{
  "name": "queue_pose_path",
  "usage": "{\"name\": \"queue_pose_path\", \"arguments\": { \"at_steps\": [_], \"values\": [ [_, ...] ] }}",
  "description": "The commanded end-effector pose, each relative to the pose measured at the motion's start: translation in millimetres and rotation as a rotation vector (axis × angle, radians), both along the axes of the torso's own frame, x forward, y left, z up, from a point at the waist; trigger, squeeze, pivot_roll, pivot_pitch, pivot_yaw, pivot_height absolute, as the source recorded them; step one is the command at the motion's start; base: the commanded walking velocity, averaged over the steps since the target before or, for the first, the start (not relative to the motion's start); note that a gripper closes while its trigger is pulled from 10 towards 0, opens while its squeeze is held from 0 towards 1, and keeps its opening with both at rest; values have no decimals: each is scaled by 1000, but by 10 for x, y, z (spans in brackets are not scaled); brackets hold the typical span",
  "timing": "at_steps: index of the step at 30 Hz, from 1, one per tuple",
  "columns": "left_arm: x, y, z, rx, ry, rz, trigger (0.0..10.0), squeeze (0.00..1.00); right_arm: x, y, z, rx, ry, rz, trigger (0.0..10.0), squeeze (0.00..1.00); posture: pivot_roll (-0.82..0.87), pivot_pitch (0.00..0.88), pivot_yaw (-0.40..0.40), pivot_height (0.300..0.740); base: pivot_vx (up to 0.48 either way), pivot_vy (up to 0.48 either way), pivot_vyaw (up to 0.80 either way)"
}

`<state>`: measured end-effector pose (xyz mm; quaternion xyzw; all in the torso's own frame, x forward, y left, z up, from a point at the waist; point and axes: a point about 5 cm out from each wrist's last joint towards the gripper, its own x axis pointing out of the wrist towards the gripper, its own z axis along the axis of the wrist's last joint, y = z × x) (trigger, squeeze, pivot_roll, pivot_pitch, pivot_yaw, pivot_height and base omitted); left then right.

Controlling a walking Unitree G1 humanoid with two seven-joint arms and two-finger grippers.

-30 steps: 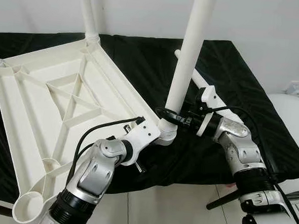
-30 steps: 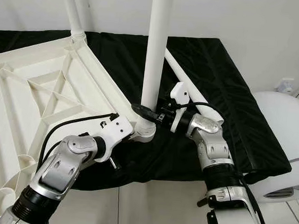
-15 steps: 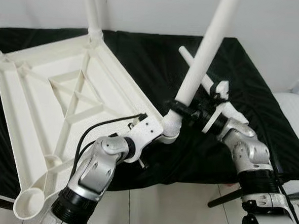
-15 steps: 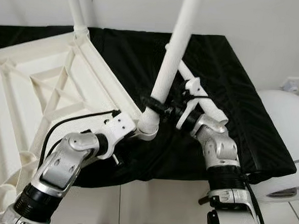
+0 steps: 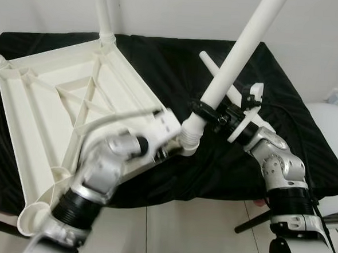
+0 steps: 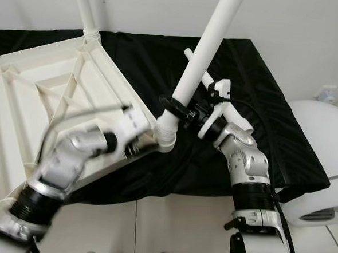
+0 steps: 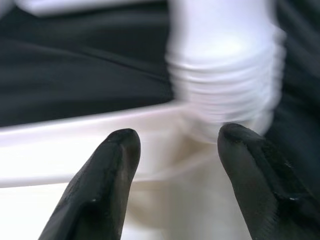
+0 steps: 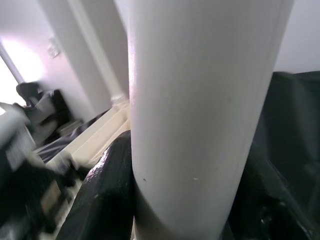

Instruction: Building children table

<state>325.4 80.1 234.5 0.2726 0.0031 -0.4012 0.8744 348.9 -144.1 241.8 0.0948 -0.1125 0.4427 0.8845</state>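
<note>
Left gripper (image 7: pixel 172 165) is sitting at lower centre-left of the head views, its arm blurred, its two black fingers (image 7: pixel 100 185) spread apart with nothing between them — in its wrist view they are pointing at the ribbed corner socket (image 5: pixel 188 140) of the tabletop. That white plastic tabletop (image 5: pixel 56 96) is lying upside down across the left half of the frame, ribs and cross braces facing up, on a black cloth (image 5: pixel 161 63) that is covering the surface beneath. One white leg (image 5: pixel 104 13) is standing upright in the far corner socket near the upper left, and another socket ring (image 5: pixel 31 218) is sitting at the lower left edge. Right of centre, a long white leg tube (image 5: pixel 242 48) is rising from the near socket, tilting toward the upper right. Right gripper (image 5: pixel 207 113) is clamping this tube just above the socket — in its wrist view the black fingers (image 8: pixel 107 185) are pressing on either side of it. Behind the tube, a spare white leg (image 6: pixel 217 89) is lying on the cloth. At far right, a rounded white object (image 5: pixel 336 119) is showing beside the cloth.
</note>
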Motion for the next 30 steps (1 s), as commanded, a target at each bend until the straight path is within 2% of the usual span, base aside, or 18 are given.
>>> {"name": "queue_pose_path", "arguments": {
  "at_steps": [1, 6, 9, 10, 12, 18, 19, 23, 26, 28, 30],
  "values": [
    [-8, -4, -66, -11, 35, -29, 10000, 0, 18, -46, 70, 16, -29, -27, 10000, 0, -53, 126, 14, 740, 0, 0, 0],
    [9, 34, 38, -76, 43, -43, 10000, 0, 48, -144, 81, 38, -28, -99, 10000, 0, -54, 123, 20, 740, 0, 0, 0],
    [3, 64, 227, -250, 87, -88, 10000, 0, 56, -233, 10, 33, -17, -169, 10000, 0, -50, 117, 22, 740, 0, 0, 0],
    [3, 64, 227, -250, 87, -88, 10000, 0, 56, -233, 10, 33, -17, -169, 10000, 0, -50, 117, 22, 740, 0, 0, 0],
    [9, 57, 308, -328, 114, -120, 10000, 0, 43, -228, -40, 27, -10, -176, 10000, 0, -45, 106, 24, 740, 0, 0, 0],
    [34, 22, 442, -387, 114, -170, 10000, 0, 25, -212, -85, 28, -3, -170, 10000, 0, -32, 97, 26, 740, 0, 0, 0],
    [31, -6, 503, -412, 120, -195, 10000, 1000, 20, -204, -96, 21, -2, -161, 10000, 0, -29, 91, 26, 740, 0, 0, 0],
    [11, -51, 660, -462, 142, -264, 10000, 1000, 15, -180, -119, -7, -2, -138, 10000, 0, -29, 80, 28, 740, 0, 0, 0],
    [12, -59, 728, -473, 136, -275, 10000, 1000, 10, -170, -114, -19, -7, -124, 10000, 0, -30, 79, 29, 740, 0, 0, 0],
    [18, -85, 876, -507, 126, -300, 10000, 1000, 5, -145, -95, -46, -17, -90, 10000, 0, -31, 73, 25, 740, 0, 0, 0],
    [18, -85, 876, -507, 126, -300, 10000, 1000, 5, -145, -95, -46, -17, -90, 10000, 0, -31, 73, 25, 740, 0, 0, 0]
  ]
}}
